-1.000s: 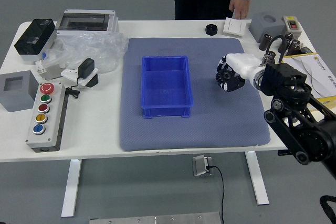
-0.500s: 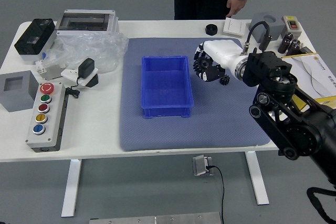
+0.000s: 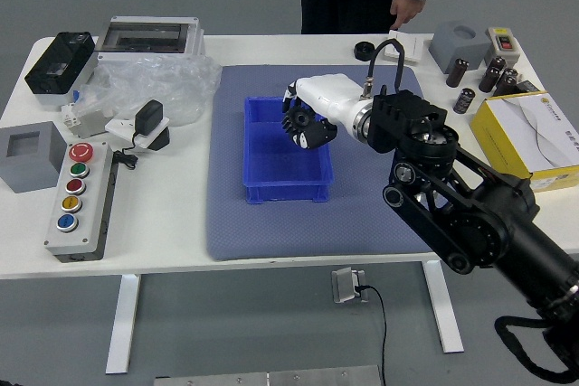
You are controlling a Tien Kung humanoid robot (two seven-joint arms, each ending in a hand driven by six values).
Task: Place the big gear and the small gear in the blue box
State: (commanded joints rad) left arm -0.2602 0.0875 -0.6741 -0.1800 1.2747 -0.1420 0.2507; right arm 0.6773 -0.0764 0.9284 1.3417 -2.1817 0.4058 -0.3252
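Observation:
My right hand [image 3: 313, 117], with its white back and black fingers, reaches over the right part of the blue box [image 3: 275, 193]. Its fingers are closed around a dark toothed piece, which looks like the big gear [image 3: 296, 119], held above the box's inside. The visible floor of the box is plain blue. The small gear does not show; the right forearm covers that part of the grey-blue mat [image 3: 362, 223]. My left arm is out of view.
A black round piece [image 3: 364, 51] lies by the mat's far edge. Dark cylinders [image 3: 457, 72] and a yellow box [image 3: 529, 137] stand right; a button panel [image 3: 81, 201] and plastic wrap [image 3: 163, 88] lie left. A person stands at the far side, hands off the table.
My right hand rose from the mat with the dark gear and moved left over the box. A smaller dark gear, seen on the mat half a second ago, is now behind the arm.

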